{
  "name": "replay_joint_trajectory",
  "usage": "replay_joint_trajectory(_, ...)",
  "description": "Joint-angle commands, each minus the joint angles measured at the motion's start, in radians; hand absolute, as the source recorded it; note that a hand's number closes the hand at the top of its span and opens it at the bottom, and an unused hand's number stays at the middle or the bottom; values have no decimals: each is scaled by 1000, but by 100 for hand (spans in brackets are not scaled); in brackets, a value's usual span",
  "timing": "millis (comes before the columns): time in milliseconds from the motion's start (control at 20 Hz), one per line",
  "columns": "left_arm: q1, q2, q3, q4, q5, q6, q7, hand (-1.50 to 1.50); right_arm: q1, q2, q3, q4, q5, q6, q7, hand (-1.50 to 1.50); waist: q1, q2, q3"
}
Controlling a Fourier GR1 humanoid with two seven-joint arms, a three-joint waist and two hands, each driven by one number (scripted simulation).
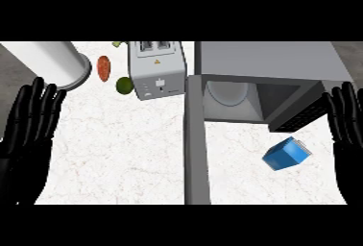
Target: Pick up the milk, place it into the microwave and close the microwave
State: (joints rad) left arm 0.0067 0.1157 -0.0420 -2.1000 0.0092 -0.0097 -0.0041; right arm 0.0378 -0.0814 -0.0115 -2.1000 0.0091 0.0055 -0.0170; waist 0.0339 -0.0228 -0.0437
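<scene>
Head view is showing the blue milk carton (287,153) lying tilted on the table (120,158), just right of the open microwave door (196,144). The right hand (346,120), fingers spread, is standing beside it for pickup; the cavity is facing it, ready for loading.

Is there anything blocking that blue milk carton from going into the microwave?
Nothing visible. The milk carton lies on the counter just in front of the microwave, whose door stands swung open to the carton's left, leaving the opening free.
</scene>
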Motion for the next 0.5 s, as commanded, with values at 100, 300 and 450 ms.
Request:
replay_joint_trajectory(100, -40, 13, 74, 26, 30, 13, 17, -150, -61, -75, 3, 17, -104, 135, 9, -150, -30, 24, 44)
replay_joint_trajectory(300, -6, 43, 179, 102, 168, -31, 54, -150, 32, -68, 84, 14, -372, 319, 37, -150, -21, 26, 45)
replay_joint_trajectory(450, 20, 27, 176, 78, 192, -26, 83, -150, 87, -115, 60, -8, -497, 408, 46, -150, -33, 21, 45)
